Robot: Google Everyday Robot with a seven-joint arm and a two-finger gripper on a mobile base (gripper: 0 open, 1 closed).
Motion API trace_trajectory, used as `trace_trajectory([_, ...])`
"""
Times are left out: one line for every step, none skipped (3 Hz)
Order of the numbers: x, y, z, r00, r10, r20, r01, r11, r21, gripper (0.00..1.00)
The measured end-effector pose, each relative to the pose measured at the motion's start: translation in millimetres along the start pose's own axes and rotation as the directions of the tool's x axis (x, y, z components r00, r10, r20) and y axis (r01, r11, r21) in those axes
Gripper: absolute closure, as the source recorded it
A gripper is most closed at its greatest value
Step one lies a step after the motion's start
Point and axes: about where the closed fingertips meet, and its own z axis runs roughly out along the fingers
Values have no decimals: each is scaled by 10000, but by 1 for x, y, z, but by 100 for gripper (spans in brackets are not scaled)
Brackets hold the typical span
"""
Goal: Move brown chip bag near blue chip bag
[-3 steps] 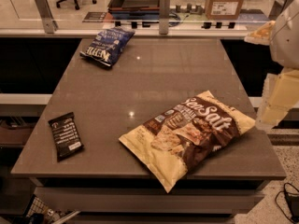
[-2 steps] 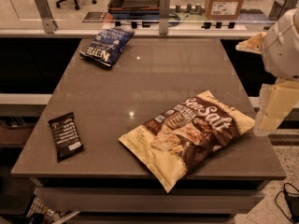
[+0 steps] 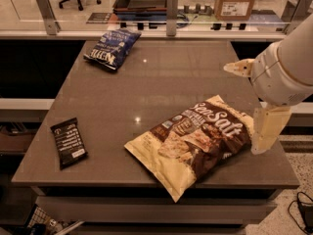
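Observation:
The brown chip bag [image 3: 200, 138], large and crinkly with white "Sea Salt" script, lies flat at the table's front right, one corner hanging over the front edge. The blue chip bag [image 3: 112, 48], small and dark blue, lies at the far left of the table. My gripper [image 3: 244, 109] hangs at the right edge of the table, just beside the brown bag's right end. It is open and empty, with one cream finger [image 3: 238, 68] pointing left above the bag and the other finger [image 3: 265, 130] next to the bag's right edge.
A small black bar wrapper [image 3: 69, 142] lies at the front left of the grey table [image 3: 161, 87]. A glass barrier with metal posts [image 3: 171, 6] runs along the far edge. A cardboard box [image 3: 235, 1] stands behind it.
My arm has swung further left into view, bringing the gripper closer to the brown bag's right end. Neither bag nor the wrapper has moved.

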Motion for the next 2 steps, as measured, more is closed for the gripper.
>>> trace_trajectory([-12,7,31,9978,-416,525,429,9988,-240,0])
trace_trajectory([-19,18,56,9965,-564,616,600,9965,-578,0])
